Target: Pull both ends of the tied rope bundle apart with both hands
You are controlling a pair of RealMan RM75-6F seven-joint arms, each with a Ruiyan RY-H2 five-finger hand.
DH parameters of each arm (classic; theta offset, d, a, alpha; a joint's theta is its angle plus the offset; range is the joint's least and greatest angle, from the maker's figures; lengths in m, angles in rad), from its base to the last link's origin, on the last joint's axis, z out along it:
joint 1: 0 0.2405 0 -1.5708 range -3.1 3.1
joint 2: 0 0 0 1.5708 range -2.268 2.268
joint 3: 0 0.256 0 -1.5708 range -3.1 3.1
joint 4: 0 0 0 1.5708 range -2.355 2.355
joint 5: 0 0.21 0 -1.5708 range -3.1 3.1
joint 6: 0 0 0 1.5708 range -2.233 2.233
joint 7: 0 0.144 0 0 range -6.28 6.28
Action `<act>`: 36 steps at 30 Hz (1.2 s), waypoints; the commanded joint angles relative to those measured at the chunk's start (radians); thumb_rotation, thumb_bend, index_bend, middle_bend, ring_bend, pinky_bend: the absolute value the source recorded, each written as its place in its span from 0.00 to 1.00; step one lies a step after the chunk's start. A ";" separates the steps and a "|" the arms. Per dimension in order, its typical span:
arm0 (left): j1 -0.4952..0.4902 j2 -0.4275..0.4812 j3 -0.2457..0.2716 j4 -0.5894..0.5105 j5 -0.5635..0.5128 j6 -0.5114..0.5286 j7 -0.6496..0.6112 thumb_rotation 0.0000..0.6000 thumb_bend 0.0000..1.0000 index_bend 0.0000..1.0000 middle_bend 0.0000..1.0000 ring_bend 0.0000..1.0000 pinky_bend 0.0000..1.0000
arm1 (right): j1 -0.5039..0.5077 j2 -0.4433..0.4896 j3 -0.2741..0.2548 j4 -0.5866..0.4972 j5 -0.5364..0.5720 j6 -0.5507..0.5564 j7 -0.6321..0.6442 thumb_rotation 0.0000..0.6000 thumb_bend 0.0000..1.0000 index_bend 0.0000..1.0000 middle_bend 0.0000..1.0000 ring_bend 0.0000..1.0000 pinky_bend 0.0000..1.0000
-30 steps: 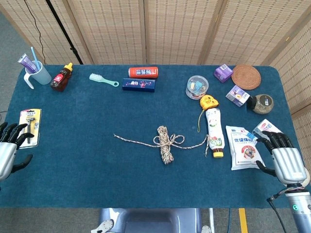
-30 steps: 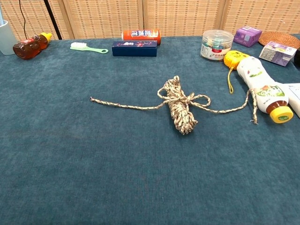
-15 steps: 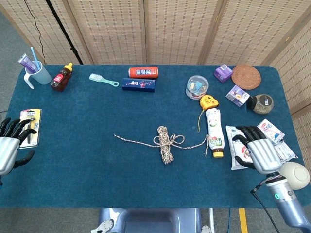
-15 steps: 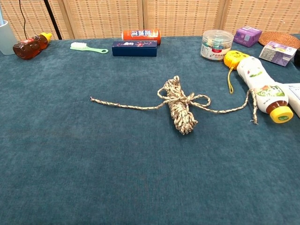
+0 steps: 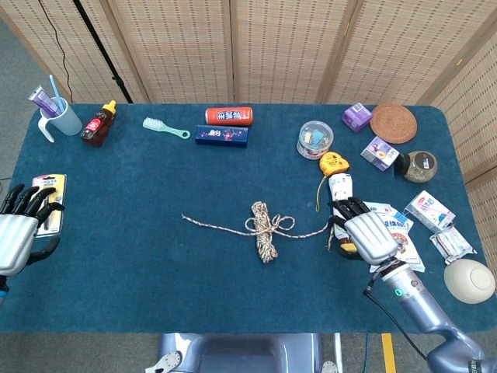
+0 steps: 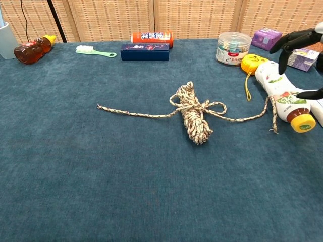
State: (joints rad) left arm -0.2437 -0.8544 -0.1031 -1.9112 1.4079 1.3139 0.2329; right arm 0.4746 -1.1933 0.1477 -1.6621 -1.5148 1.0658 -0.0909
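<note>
The tied rope bundle [image 5: 264,231] [image 6: 194,118] lies at the middle of the blue table, a bow knot around its coils. One loose end [image 5: 210,225] [image 6: 132,113] runs left; the other end [image 5: 327,231] [image 6: 266,112] runs right and bends beside a white bottle. My right hand [image 5: 369,233] [image 6: 299,46] hovers open, fingers spread, just right of that end, above the bottle, holding nothing. Far off at the table's left edge, my left hand [image 5: 19,229] is also open and empty; the chest view does not show it.
A white bottle with a yellow cap [image 5: 342,208] [image 6: 283,95] and snack packets [image 5: 392,233] lie under the right hand. A yellow tape measure [image 5: 334,164], round tub [image 5: 314,138], razor pack [image 5: 48,194] by the left hand, and boxes, brush and bottles along the far edge.
My right hand has moved left from the table's right edge to just beside the rope's right end, entering the chest view. The left hand edged slightly inward. The rope has not moved.
</note>
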 commanded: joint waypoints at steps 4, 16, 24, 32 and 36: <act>-0.012 0.010 -0.007 -0.005 -0.005 -0.010 0.000 1.00 0.27 0.30 0.16 0.09 0.00 | 0.051 -0.061 0.018 0.047 0.028 -0.044 -0.024 1.00 0.26 0.42 0.18 0.16 0.10; -0.021 0.017 -0.006 -0.017 -0.004 -0.015 0.000 1.00 0.27 0.30 0.16 0.09 0.00 | 0.129 -0.159 0.025 0.159 0.087 -0.133 -0.044 1.00 0.27 0.45 0.18 0.16 0.10; -0.023 0.021 -0.007 -0.022 -0.005 -0.009 0.003 1.00 0.27 0.30 0.16 0.09 0.00 | 0.143 -0.213 0.021 0.218 0.140 -0.147 -0.078 1.00 0.28 0.49 0.20 0.17 0.10; -0.015 0.027 -0.002 -0.016 -0.009 -0.001 -0.007 1.00 0.27 0.30 0.16 0.09 0.00 | 0.152 -0.268 0.013 0.296 0.168 -0.150 -0.082 1.00 0.28 0.49 0.19 0.16 0.00; -0.009 0.034 0.002 -0.011 -0.011 0.004 -0.014 1.00 0.27 0.30 0.16 0.09 0.00 | 0.153 -0.300 0.006 0.341 0.174 -0.143 -0.076 1.00 0.28 0.49 0.17 0.12 0.00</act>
State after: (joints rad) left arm -0.2534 -0.8210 -0.1016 -1.9227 1.3974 1.3174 0.2188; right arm 0.6266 -1.4811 0.1578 -1.3354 -1.3442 0.9199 -0.1705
